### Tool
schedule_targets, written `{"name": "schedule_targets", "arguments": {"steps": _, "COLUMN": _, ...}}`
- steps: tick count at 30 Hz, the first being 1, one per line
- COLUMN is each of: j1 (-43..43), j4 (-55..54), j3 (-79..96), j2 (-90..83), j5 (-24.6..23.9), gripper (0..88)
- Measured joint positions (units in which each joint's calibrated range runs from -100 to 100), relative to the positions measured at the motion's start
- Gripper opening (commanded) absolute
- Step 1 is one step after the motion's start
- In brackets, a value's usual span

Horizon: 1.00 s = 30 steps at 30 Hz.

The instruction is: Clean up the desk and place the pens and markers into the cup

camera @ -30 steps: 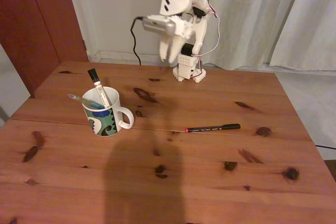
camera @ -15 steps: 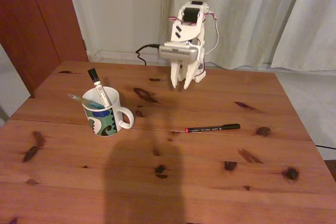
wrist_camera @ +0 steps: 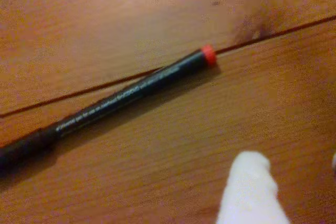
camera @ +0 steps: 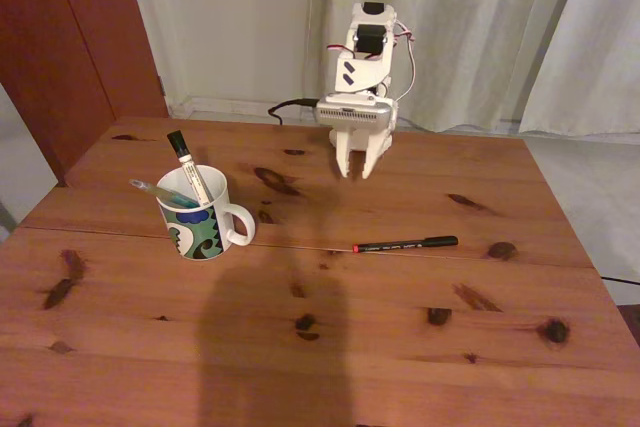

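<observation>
knotty pine desk (camera: 150, 347): the white patterned ceramic cup (camera: 200, 217) already holds the green-teal pen (camera: 160, 192) and white black-capped marker (camera: 188, 167). right of the cup, the thin black red-tipped pen (camera: 405, 244) is left lying. the white gripper (camera: 359, 173) is held above it, fingers slightly spread, empty.

Black pen (wrist_camera: 126, 95) blurred (capped end cut off at left)

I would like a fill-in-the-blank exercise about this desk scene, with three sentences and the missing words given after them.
1. The white-barrelled marker and the teal pen stand inside the ____.
2. The thin black pen lies flat on the desk, and its end toward the mug is coloured ____.
3. In the fixed view, the gripper hangs above the desk with nothing between its ____.

Missing words: mug; red; fingers
</observation>
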Motion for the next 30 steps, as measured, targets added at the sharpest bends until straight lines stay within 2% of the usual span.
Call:
{"name": "schedule_targets", "arguments": {"steps": 6, "j1": -1.0, "j4": -0.6, "j3": 0.0, "j2": 0.0, "j5": 0.0, "gripper": 12.0}}
{"name": "schedule_targets", "arguments": {"steps": 14, "j1": -1.1, "j4": -9.1, "j3": 0.4, "j2": 0.0, "j5": -2.8, "gripper": 11.9}}
{"name": "schedule_targets", "arguments": {"steps": 19, "j1": -1.2, "j4": -10.1, "j3": 5.2, "j2": 0.0, "j5": -2.9, "gripper": 11.9}}
{"name": "schedule_targets", "arguments": {"steps": 21, "j1": -1.3, "j4": -10.1, "j3": 7.1, "j2": 0.0, "j5": -1.7, "gripper": 11.9}}
{"name": "schedule_targets", "arguments": {"steps": 26, "j1": -1.3, "j4": -10.1, "j3": 9.4, "j2": 0.0, "j5": 6.1, "gripper": 11.9}}
{"name": "schedule_targets", "arguments": {"steps": 30, "j1": -1.3, "j4": -10.2, "j3": 9.4, "j2": 0.0, "j5": 7.9, "gripper": 11.9}}
